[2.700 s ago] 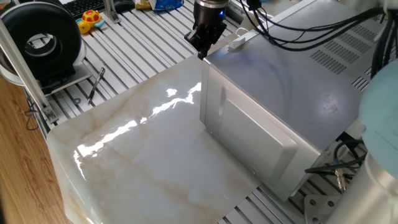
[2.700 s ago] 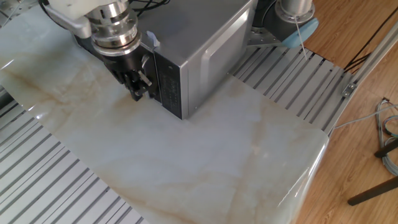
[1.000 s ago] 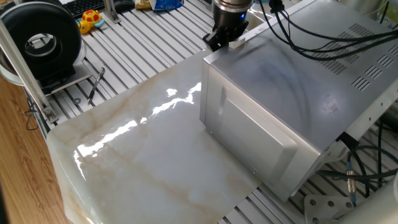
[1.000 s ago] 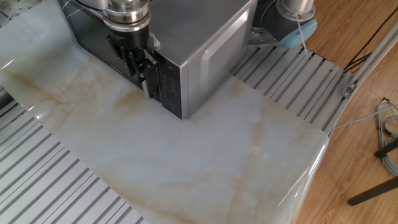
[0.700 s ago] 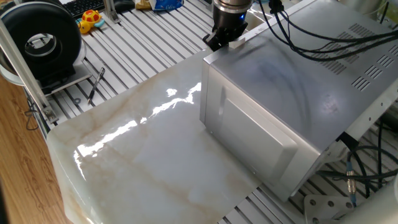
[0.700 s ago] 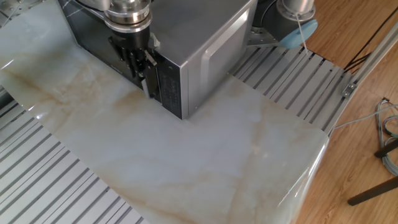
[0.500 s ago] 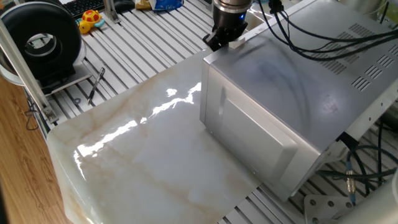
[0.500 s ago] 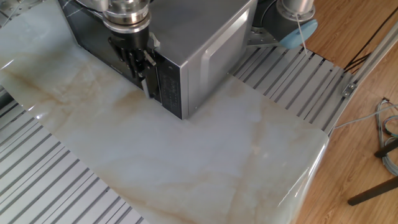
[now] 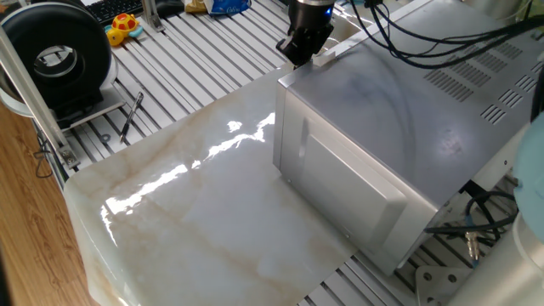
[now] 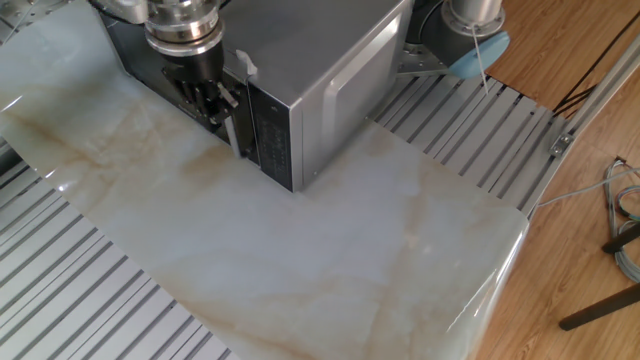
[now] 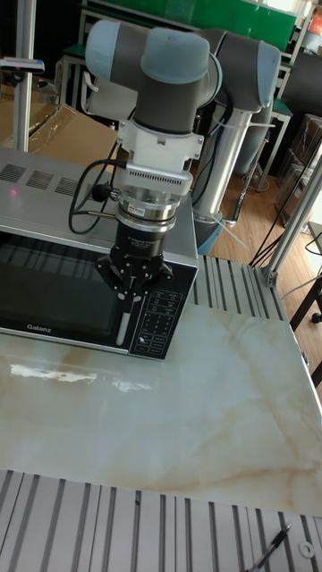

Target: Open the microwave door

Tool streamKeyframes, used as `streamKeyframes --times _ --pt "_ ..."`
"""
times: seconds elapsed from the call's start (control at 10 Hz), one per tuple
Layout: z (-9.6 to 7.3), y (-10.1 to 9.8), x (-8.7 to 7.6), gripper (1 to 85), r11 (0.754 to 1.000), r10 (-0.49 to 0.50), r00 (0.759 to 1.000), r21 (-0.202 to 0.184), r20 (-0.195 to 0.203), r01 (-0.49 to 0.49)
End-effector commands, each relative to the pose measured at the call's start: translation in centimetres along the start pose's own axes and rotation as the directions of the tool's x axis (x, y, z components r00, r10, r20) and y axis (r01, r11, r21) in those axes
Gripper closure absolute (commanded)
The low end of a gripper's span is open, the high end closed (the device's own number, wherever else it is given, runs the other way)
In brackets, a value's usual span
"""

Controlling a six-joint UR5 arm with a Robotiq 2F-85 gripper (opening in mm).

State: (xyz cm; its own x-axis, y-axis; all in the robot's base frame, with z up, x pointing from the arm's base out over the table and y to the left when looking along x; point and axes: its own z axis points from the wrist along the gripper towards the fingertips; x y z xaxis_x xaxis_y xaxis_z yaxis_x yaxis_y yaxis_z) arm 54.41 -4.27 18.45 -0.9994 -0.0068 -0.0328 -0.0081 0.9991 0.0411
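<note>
The microwave (image 11: 89, 259) stands on the marble slab (image 10: 330, 240), its door (image 11: 54, 290) nearly flush with the front. The gripper (image 11: 131, 288) points down in front of the door's vertical handle (image 11: 123, 326), beside the keypad (image 11: 159, 320). Whether its fingers grip the handle cannot be told.

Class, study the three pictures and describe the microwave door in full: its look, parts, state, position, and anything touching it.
The microwave door is a flat panel with a dark, glassy window and silver edging; "Galanz" is printed on its lower strip. A pale upright handle stands at its edge, next to the dark keypad panel. It looks shut, or nearly so. The gripper hangs at the handle's top; whether it grips the handle cannot be told.
</note>
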Motion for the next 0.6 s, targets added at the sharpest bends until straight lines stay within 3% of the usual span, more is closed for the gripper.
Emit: streamKeyframes --times 0.0,0.1,0.2,0.5 --pt "-0.22 0.19 -0.29 68.3 1.0 -0.002 1.0 0.003 -0.013 0.002" --pt "-0.3 0.42 -0.36 37.3 1.0 -0.021 1.0 0.006 -0.006 0.021" --pt "-0.4 0.29 -0.34 26.3 0.999 -0.025 1.0 0.03 0.0 0.025" --pt "-1.17 0.82 -0.44 22.7 0.998 -0.026 1.0 0.056 0.008 0.026"
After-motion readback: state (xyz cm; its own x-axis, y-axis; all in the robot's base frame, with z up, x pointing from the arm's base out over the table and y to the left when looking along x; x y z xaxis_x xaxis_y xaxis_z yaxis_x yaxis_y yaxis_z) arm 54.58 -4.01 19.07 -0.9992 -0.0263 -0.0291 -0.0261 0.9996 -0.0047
